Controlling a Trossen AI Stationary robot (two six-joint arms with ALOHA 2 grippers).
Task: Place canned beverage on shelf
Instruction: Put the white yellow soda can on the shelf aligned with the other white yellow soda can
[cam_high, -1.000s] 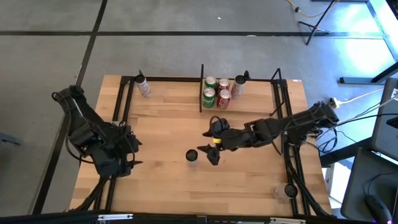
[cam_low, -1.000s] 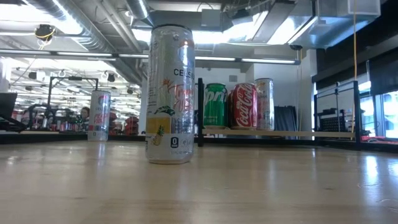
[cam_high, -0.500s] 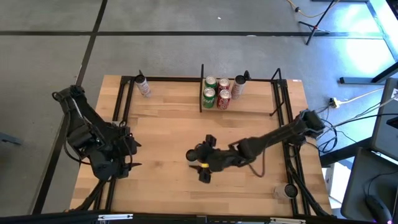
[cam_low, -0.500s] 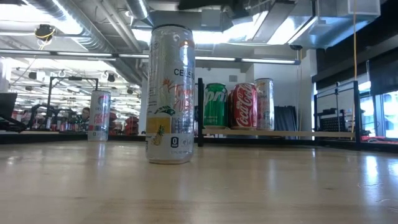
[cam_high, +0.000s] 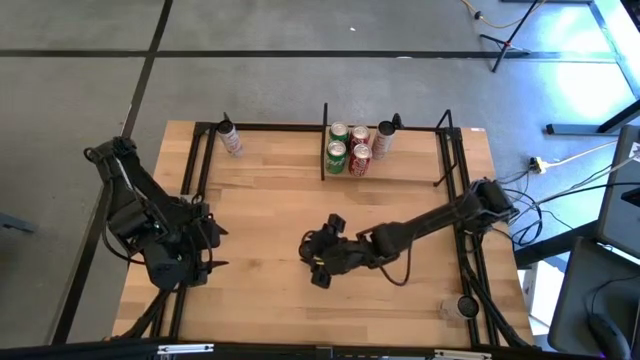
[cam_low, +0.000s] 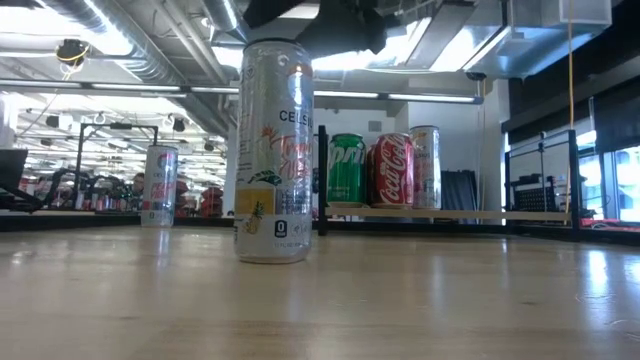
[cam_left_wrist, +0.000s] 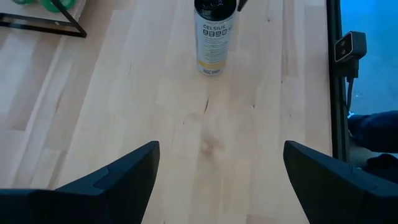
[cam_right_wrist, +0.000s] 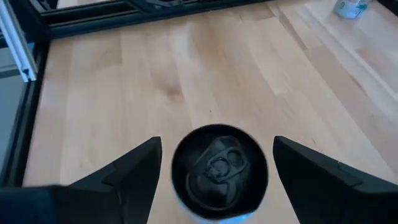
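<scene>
The can (cam_high: 310, 250) stands upright near the middle of the worktop (cam_high: 260, 200), well apart from the shelf (cam_high: 400, 172) at the far edge. Its long axis is vertical, with the black lid and pull-tab facing straight up and the base flat on the wood; the low view shows it plumb, not tilted.

The right hand (cam_right_wrist: 219, 168) hangs directly over the can with its two fingers spread wide, one on either side of the lid, and it holds nothing. In the low view its dark bulk sits just above the can's top.

The main risk, as I judge it, is a topple. The can is tall and slim, so if the hand comes down slightly off-centre, one finger (cam_right_wrist: 130, 171) could clip the rim and push it over before the other touches. A grip that closes too high, near the lid, could let the can swing or slip when lifted. Later, the shelf already holds several cans (cam_high: 348, 148) packed close to its left upright, so a careless approach could knock those or catch a rod; the free space lies to their right.

The left hand (cam_left_wrist: 211, 180) waits at the worktop's left side, fingers wide apart and empty, facing the can from a distance.
</scene>
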